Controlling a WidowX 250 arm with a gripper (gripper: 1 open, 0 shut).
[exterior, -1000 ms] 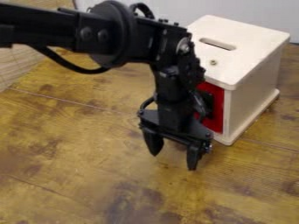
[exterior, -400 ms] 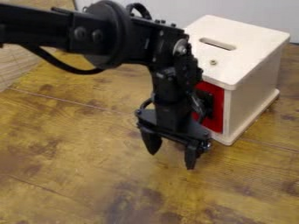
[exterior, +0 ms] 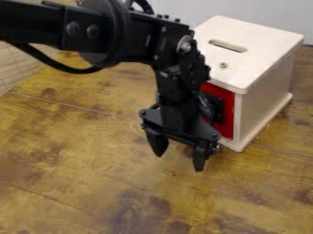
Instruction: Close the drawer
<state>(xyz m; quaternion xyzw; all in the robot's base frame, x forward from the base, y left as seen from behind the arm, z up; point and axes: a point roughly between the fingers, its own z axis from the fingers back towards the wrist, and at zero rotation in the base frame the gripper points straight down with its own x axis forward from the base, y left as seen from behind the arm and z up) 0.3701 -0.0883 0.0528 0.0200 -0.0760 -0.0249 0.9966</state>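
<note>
Claw (exterior: 180, 157) splayed, grasping nothing, low over worktop (exterior: 73, 174) beside red drawer (exterior: 221, 103) in cream casing (exterior: 257, 64). Risk: snagging black handle, tugging drawer outward, or shoving casing.

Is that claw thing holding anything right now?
No, the gripper hangs open over the wooden table, with nothing between its two fingers.

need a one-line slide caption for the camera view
Black arm's gripper, fingers open and pointing down, hangs over the wooden table in front of the red drawer in its cream cube casing.
</note>
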